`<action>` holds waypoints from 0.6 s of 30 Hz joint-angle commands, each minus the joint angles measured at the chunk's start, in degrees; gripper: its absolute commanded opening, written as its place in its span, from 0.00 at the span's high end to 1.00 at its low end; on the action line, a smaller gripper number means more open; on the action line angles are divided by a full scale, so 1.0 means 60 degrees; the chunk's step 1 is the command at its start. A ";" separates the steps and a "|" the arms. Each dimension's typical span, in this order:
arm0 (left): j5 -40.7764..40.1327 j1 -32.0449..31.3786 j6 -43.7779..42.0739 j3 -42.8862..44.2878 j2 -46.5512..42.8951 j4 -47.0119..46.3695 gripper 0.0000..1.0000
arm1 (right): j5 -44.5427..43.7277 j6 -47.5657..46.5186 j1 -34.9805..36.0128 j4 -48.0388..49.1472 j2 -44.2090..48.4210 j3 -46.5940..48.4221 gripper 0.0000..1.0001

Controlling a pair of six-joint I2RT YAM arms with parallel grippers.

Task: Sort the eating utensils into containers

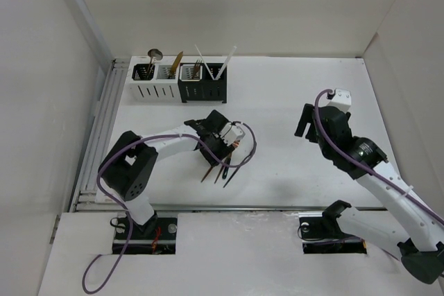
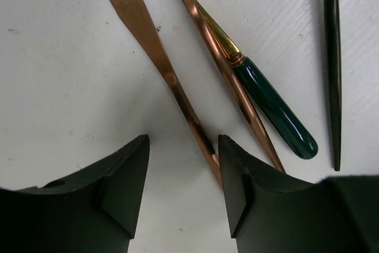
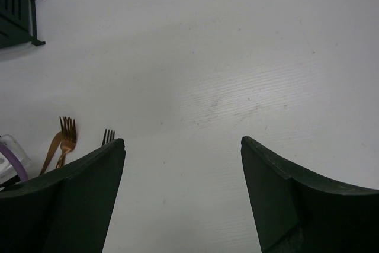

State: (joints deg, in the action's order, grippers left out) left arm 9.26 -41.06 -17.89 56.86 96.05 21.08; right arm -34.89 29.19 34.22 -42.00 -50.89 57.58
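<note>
My left gripper [image 2: 183, 146] hangs low over the table [image 1: 291, 88] with its jaws parted and nothing clamped. The handle of the copper knife [image 2: 160, 57] runs into the gap between them, close against the finger on the right of my wrist view. Just beside the knife lies the copper fork [image 2: 207, 34], crossing a green-handled utensil [image 2: 275, 111], and a slim dark utensil [image 2: 333, 57] lies a little apart. This cluster sits toward the table's near edge, left of the middle.

My right gripper [image 3: 182, 146] is spread wide, holding nothing, above bare table on the right side.

The containers [image 1: 179, 82] stand in a row at the far-left corner, white pair leftmost. A spoon [image 1: 154, 53] stands in one white container and the white sticks [image 1: 225, 60] in a black one.
</note>
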 commanded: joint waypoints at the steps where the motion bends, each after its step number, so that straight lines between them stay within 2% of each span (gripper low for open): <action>1: -0.0195 -0.0099 0.0198 -0.0116 0.0309 0.0147 0.53 | -0.0381 0.0174 0.0069 -0.0105 0.0265 0.0408 0.16; 6: -0.0195 -0.0188 0.0198 0.0322 0.1451 0.0646 0.53 | -0.0570 -0.0147 0.0069 -0.0002 0.0265 0.0408 0.16; 8: -0.0195 -0.0188 0.0286 0.0527 0.1788 0.0735 0.60 | -0.0672 -0.0148 0.0069 -0.0002 0.0265 0.0496 0.16; 9: -0.0195 -0.0188 0.0286 0.0528 0.2007 0.0836 0.66 | -0.0673 -0.0264 0.0069 -0.0002 0.0178 0.0496 0.16; 10: -0.0195 -0.0188 0.0286 0.0528 0.2096 0.0837 0.78 | -0.0761 -0.0265 0.0069 -0.0002 0.0177 0.0612 0.16; 11: -0.0195 -0.0188 0.0286 0.0528 0.2097 0.0837 0.99 | -0.0892 -0.0265 0.0069 -0.0002 0.0177 0.0613 0.16; 18: 0.0010 0.0631 0.0594 0.1508 0.2419 0.1042 1.00 | -0.1186 -0.0544 0.0069 -0.0002 0.0177 0.0789 0.16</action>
State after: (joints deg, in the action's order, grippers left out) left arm 9.37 -39.81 -15.42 66.89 104.97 23.42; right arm -39.59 27.22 34.22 -42.06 -50.30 59.70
